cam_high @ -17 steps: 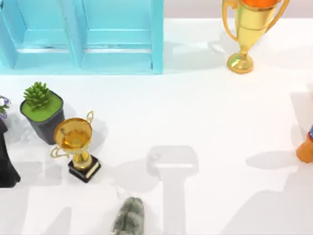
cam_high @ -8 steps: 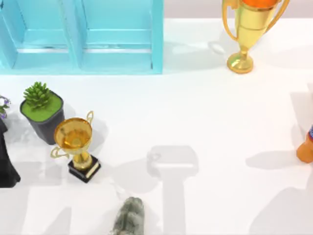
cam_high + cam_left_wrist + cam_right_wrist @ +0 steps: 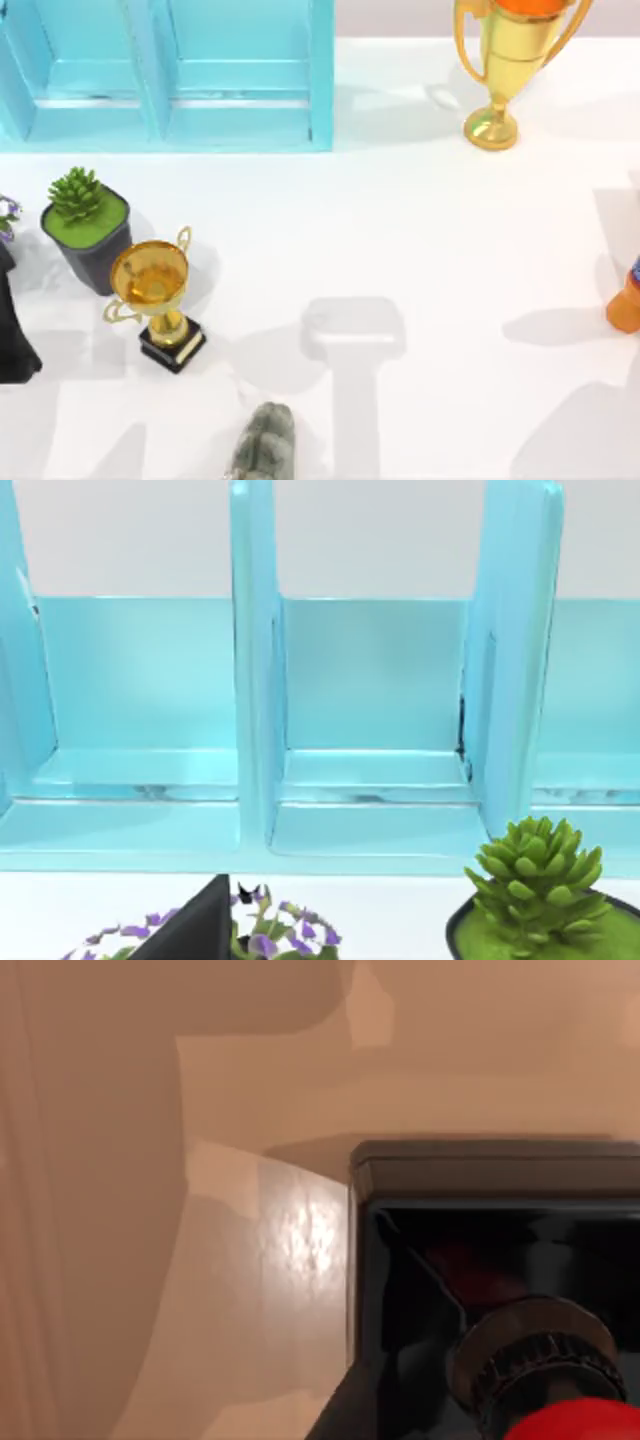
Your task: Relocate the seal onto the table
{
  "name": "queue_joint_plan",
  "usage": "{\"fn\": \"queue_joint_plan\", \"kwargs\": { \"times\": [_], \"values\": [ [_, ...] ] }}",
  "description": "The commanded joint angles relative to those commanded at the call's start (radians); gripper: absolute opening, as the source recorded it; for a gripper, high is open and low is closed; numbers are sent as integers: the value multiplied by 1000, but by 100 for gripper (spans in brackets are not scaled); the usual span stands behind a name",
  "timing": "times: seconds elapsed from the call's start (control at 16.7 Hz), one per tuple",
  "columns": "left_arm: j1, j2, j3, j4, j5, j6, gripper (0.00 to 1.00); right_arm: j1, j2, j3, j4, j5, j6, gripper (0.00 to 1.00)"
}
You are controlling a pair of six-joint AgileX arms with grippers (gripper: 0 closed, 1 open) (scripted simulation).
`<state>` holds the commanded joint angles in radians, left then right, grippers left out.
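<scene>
Right claw: open or gripping, I cannot tell. Its wrist camera sits close on the seal (image 3: 470,1260), red knob nearest, black base beyond, against a tan surface. Left arm is near the table's (image 3: 420,230) left side, facing the cabinet (image 3: 370,680).

Blue cabinet (image 3: 165,75), two gold trophies (image 3: 158,295), succulent pot (image 3: 88,225), mottled lump (image 3: 265,442).

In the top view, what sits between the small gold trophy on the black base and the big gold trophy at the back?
Nothing: between the small trophy and the big trophy the top view shows bare white table.
</scene>
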<state>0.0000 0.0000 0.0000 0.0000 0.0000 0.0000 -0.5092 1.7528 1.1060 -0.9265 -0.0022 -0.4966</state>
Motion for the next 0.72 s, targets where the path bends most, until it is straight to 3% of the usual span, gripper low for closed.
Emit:
{"fn": "queue_joint_plan", "kwargs": {
  "times": [0.3, 0.72],
  "values": [
    [0, 0, 0, 0, 0, 0, 100, 0, 0, 0, 0, 0, 0, 2],
    [0, 0, 0, 0, 0, 0, 100, 0, 0, 0, 0, 0, 0, 0]
  ]
}}
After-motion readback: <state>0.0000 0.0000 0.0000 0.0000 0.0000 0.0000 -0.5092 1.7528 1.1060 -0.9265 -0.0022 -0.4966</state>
